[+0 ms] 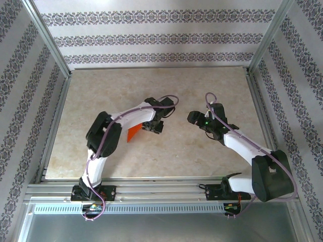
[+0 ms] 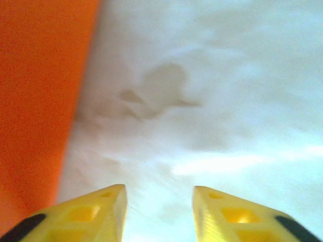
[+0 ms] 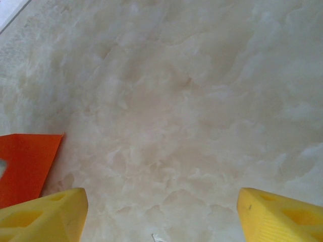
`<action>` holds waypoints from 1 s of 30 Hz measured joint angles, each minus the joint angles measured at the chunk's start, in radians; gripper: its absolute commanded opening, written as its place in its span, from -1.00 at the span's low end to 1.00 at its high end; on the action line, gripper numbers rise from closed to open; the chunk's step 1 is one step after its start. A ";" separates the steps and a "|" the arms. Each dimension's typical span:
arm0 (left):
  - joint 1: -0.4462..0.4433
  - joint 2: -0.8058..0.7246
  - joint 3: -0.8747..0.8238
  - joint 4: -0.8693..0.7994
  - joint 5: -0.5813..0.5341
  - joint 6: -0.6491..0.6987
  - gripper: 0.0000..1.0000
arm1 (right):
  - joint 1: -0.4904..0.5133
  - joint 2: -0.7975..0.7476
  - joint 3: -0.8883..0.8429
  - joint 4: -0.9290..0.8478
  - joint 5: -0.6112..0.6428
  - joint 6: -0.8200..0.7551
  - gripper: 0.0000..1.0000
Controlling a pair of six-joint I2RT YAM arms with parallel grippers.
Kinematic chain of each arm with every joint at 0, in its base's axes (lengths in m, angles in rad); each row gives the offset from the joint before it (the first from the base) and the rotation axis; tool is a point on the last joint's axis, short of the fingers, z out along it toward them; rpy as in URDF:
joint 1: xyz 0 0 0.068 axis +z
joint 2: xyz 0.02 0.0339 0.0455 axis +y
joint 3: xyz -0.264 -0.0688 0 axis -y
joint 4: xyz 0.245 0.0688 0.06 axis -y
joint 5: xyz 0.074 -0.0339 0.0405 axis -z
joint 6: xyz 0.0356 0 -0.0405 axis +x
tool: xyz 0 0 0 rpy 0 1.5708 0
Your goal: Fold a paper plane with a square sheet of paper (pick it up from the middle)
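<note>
Top external: marble tbl (image 1: 176,85) w/ paper (image 1: 133,133), patterned walls (image 1: 151,30).

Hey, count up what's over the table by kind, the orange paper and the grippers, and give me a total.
Paper, orange: 1
Grippers: 2 (left gripper, right gripper, both open)
Total: 3

Bright, even light — left wrist view blurred.
</note>
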 measured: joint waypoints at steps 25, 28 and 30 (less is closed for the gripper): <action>0.224 -0.387 -0.535 0.343 0.034 0.037 -0.30 | 0.108 0.151 0.085 0.046 -0.043 0.048 0.60; 0.240 -0.348 -0.533 0.362 0.035 0.037 -0.30 | 0.121 0.162 0.097 0.047 -0.046 0.052 0.60; 0.245 -0.319 -0.529 0.369 0.037 0.037 -0.31 | 0.128 0.168 0.100 0.050 -0.047 0.057 0.60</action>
